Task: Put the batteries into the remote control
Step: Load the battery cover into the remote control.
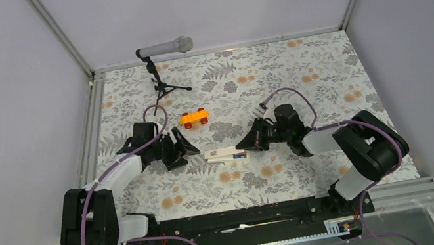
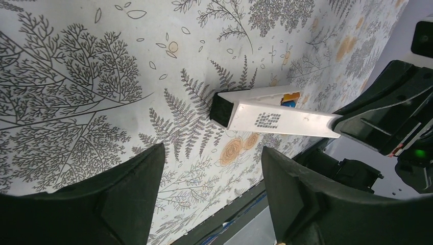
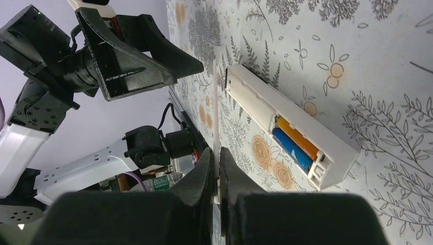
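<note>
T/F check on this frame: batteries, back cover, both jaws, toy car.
1. The small blue cylindrical battery and the small orange cylindrical battery both sit in the slim white rectangular remote control. True.
2. The flat white back cover is fitted on the remote control. False: the right jaws are shut on one end of it, and the battery compartment is uncovered.
3. The left jaws clamp the remote control. False: they stand open with nothing between them.
4. The orange toy car with red wheels stands on the table apart from the remote control. True.
</note>
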